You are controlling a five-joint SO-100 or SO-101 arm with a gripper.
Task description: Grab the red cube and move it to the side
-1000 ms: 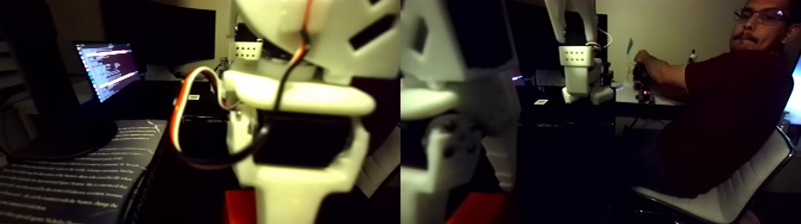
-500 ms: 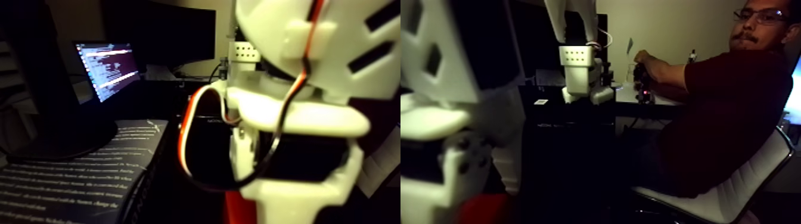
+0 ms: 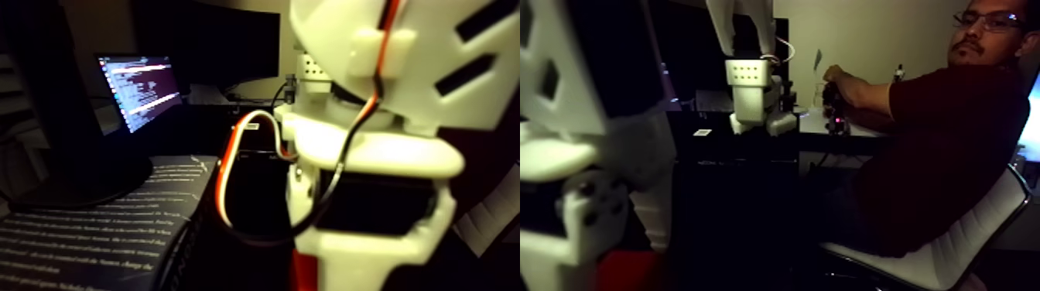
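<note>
The arm (image 3: 402,70) is filling the foreground of the fixed view, blurred and very near the lens. Its lower white piece, which I am taking for the gripper (image 3: 364,267), is running off the bottom edge. The fingertips are being cut off there, so I cannot tell whether the fingers are spread, closed, or holding anything.

The cube (image 3: 303,272) is showing as a red sliver at the bottom edge, touching or just behind the left side of that white piece in the left half of the picture. In the right half the cube is peeking out on the other side of the same piece. Judging from that, the cube is sitting right at the fingers, low and slightly beyond them, not off to one side. Whether it is lying between the fingers or only behind them is not showing.

A cube has no long axis, so the approach angle is mattering little. What is counting is whether the fingers are straddling it before any sideways carry is beginning; if only one finger is touching it, a sideways move is likely to push it instead of carrying it.
</note>
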